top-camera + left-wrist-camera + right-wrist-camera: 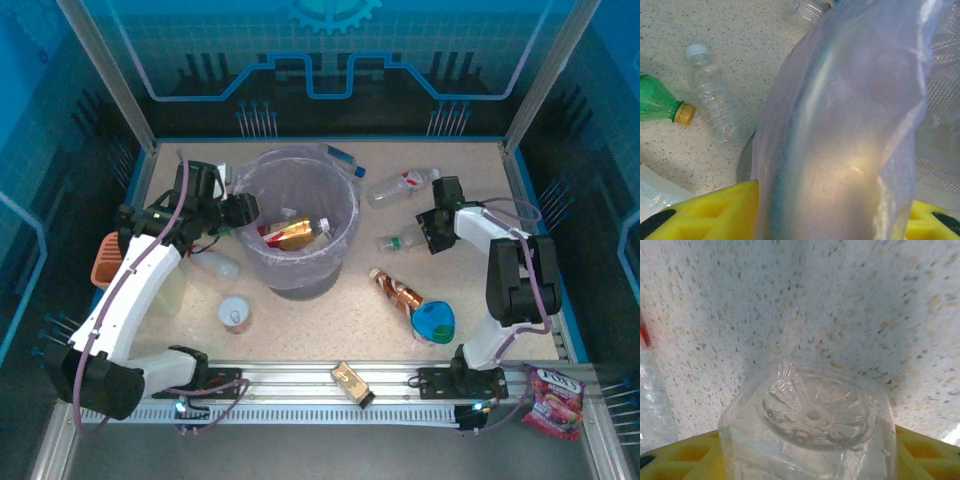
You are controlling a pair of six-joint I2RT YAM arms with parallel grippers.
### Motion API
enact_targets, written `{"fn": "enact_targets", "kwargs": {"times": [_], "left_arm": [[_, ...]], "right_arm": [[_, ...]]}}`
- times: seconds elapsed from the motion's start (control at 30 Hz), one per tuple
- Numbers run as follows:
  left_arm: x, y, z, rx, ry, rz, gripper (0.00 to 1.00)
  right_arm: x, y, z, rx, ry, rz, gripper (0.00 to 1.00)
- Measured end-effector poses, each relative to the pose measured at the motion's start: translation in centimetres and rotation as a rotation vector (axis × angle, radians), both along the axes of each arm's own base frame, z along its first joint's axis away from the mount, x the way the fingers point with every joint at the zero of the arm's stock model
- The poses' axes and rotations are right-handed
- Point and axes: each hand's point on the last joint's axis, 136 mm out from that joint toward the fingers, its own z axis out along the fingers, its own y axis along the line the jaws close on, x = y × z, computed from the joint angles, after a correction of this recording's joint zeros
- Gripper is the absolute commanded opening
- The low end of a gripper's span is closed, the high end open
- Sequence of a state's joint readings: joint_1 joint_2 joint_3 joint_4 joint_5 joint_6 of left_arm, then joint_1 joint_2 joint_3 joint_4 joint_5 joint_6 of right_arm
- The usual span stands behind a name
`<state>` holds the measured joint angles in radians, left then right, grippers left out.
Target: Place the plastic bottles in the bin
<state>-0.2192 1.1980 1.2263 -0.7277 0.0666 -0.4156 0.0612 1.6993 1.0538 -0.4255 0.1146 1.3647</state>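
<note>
Bottles lie inside and around the bin (300, 278); within it, on the clear liner, rests a brown bottle with a red-gold wrapper (297, 234). The left gripper (243, 210) sits at the bin's left rim; in the left wrist view the bagged rim fills the whole gap between the yellow fingers (715, 212), which stand well apart; whether they press on it I cannot tell. That view also shows a white-capped clear bottle (712, 97) lying on the table near the bin's base, and a green bottle (655, 102) with a yellow cap just beyond it, farther from the bin. The right gripper (430, 238) is off to the bin's right, well apart from it; its fingers (680, 455) are closing around both sides of a small clear bottle (398, 243), whose ribbed base faces the right wrist camera. To the right of the bin and farther back lies a red-labelled clear bottle (400, 186); a blue-capped bottle (341, 158) lies just behind the bin's rim; a copper-wrapped brown bottle (396, 291) lies to the bin's near right, beside a blue dish (433, 321). A tin can (235, 314) stands near the bin's near-left side; an orange basket (104, 258) sits far to its left.
</note>
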Motion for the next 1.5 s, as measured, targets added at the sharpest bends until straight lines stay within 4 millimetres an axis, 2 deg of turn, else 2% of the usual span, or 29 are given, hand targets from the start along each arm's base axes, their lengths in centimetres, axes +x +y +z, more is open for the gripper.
{"fn": "enact_targets", "kwargs": {"times": [0.13,0.23,0.33,0.43,0.5,0.6,0.67,0.77,1.0,1.17,1.33,1.5], "left_arm": [[0.0,0.0,0.1,0.002,-0.002,-0.002,0.49],[0.0,0.0,0.1,0.002,-0.003,-0.003,0.49],[0.0,0.0,0.1,0.001,-0.003,-0.003,0.48],[0.0,0.0,0.1,0.001,-0.003,-0.003,0.48],[0.0,0.0,0.1,0.001,-0.004,-0.003,0.48],[0.1,0.0,0.2,0.000,-0.009,-0.003,0.48],[0.2,-0.1,0.3,-0.001,-0.013,-0.003,0.48],[0.3,-0.1,0.4,-0.003,-0.021,-0.003,0.48],[0.4,-0.1,0.4,-0.004,-0.024,-0.003,0.48],[0.4,-0.1,0.5,-0.004,-0.025,-0.002,0.48],[0.4,-0.2,0.5,-0.005,-0.027,-0.004,0.48],[0.4,-0.2,0.5,-0.005,-0.027,-0.004,0.48]], "right_arm": [[0.0,-1.2,2.8,-0.010,-0.060,-0.008,0.51],[0.0,-1.9,6.5,-0.028,-0.148,0.009,0.48],[0.3,-2.4,11.7,-0.064,-0.273,0.055,0.38],[0.5,-2.2,17.4,-0.098,-0.415,0.122,0.35],[0.5,-1.8,21.3,-0.115,-0.511,0.177,0.32],[0.3,-0.6,26.1,-0.128,-0.628,0.262,0.32],[0.1,0.8,28.5,-0.136,-0.688,0.326,0.31],[-0.4,4.3,31.0,-0.135,-0.767,0.457,0.30],[-2.4,14.3,35.3,-0.136,-0.932,0.804,0.30],[-3.7,20.2,36.9,-0.170,-1.010,1.031,0.30],[-4.5,25.0,36.0,-0.213,-1.009,1.214,0.30],[-5.6,29.3,33.0,-0.258,-0.954,1.382,0.31]]}}
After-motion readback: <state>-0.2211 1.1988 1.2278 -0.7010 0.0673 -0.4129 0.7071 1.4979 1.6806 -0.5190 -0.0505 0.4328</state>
